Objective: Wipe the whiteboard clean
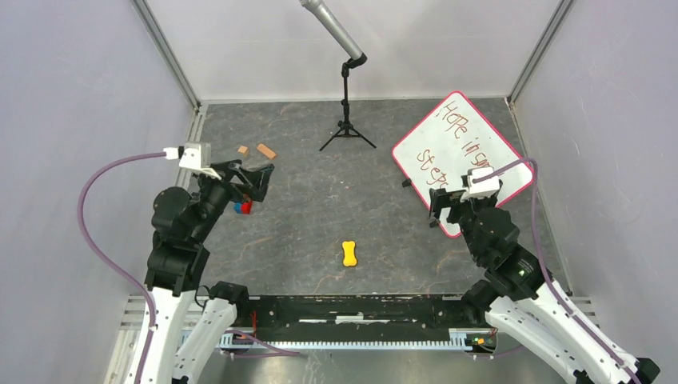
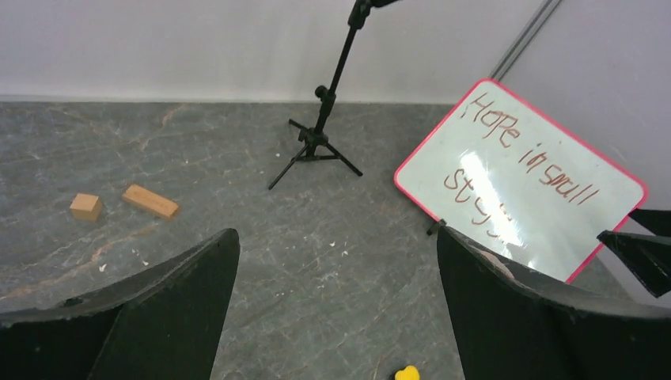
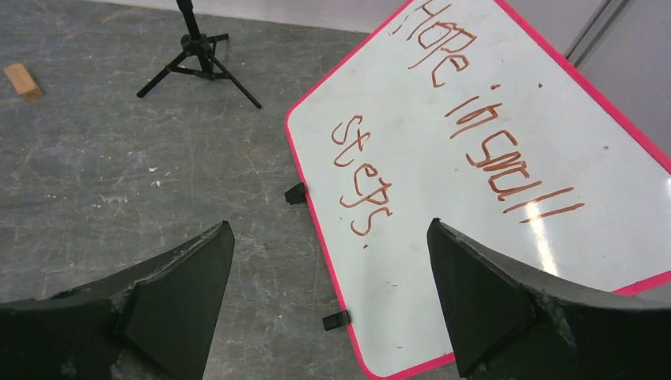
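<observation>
The whiteboard [image 1: 460,148] lies flat at the far right, pink-rimmed, with red writing "Hope in small steps" on it. It also shows in the left wrist view [image 2: 546,198] and the right wrist view [image 3: 490,182]. A yellow bone-shaped piece [image 1: 348,254] lies on the table's middle front, and its tip shows in the left wrist view [image 2: 406,374]. My right gripper [image 1: 449,210] is open and empty above the board's near left corner [image 3: 328,226]. My left gripper [image 1: 260,178] is open and empty at the left, well away from the board [image 2: 336,237].
A black tripod stand [image 1: 347,120] with a grey tube stands at the back middle. Two wooden blocks [image 1: 266,151] lie at the back left. Red and blue blocks [image 1: 242,207] sit under my left gripper. Grey walls enclose the table.
</observation>
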You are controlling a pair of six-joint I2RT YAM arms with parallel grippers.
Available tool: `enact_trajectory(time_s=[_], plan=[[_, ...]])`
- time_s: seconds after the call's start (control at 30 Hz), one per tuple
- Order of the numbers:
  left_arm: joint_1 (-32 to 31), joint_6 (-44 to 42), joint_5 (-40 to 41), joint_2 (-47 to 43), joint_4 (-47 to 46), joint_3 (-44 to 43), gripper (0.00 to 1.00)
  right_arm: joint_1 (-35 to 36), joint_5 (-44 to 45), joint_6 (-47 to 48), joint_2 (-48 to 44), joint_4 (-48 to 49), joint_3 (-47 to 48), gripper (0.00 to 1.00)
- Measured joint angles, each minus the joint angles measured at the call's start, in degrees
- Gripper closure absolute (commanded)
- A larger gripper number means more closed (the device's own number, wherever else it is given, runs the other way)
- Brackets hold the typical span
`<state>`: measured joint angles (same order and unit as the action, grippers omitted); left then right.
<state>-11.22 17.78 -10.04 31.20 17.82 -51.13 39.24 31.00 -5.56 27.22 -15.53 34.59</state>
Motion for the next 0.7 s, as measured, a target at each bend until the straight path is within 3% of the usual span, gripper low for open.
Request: enact_trajectory(time_s=[0.23,0.4,0.53,0.7], plan=[[0.0,-2.5,-1.1,4.1,3.5,-0.2,0.00,0.0,0.1,-2.3,9.6,1.8,-0.1,0.02],[0.0,-2.5,-2.2,4.4,3.8,0.1,0.00,0.9,-1.3,-7.6,23.3,2.2,1.0,0.02],[0.0,-2.5,-2.6,4.3,4.2,0.7,0.00,5.9,-3.8,-14.5,35.7,0.8,3.2,0.02],[0.0,-2.5,-2.6,3.7,4.7,1.1,0.00,15.6,-5.0,-25.0,43.3,1.3,3.6,0.02]])
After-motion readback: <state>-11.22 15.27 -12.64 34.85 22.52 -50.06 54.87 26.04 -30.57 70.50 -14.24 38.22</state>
